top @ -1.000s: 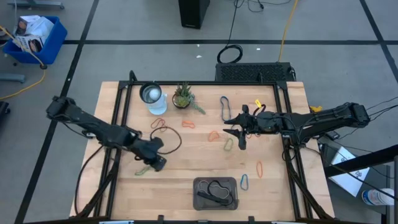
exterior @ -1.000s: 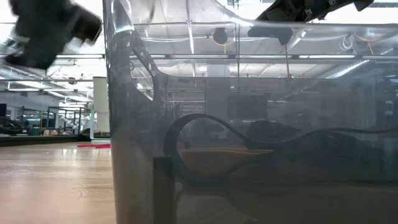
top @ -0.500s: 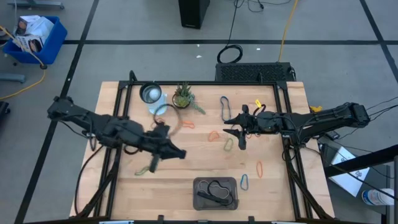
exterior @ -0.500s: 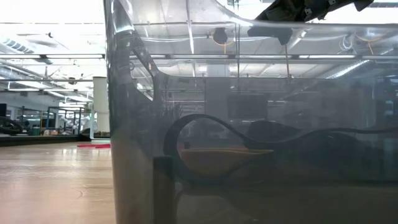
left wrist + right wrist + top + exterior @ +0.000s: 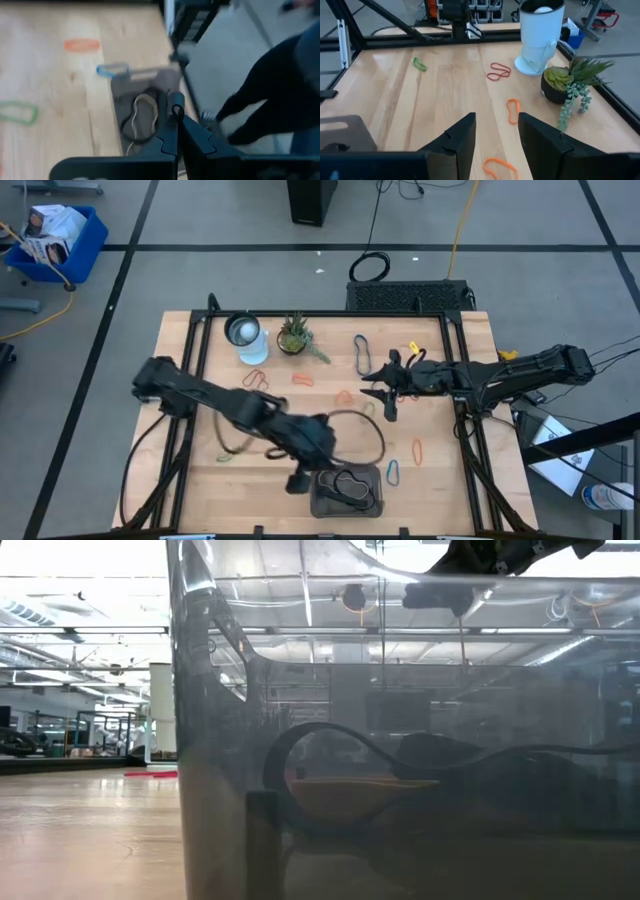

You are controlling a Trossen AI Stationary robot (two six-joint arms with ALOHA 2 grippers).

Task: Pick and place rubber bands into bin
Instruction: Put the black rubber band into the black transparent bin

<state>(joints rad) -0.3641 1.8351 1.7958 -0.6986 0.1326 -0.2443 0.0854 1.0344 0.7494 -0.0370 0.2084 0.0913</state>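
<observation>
Left arm stretched from the table's left edge diagonally toward the near middle, elbow bent, wrist angled down. Left gripper [image 5: 300,480] high above the table at the near centre, fingers [image 5: 176,111] pressed together to a closed tip in the left wrist view. Right arm reaching in from the right edge, almost straight, level across the table. Right gripper [image 5: 385,392] right of centre, pointing left, fingers [image 5: 462,137] spread apart with a clear gap between them.
</observation>
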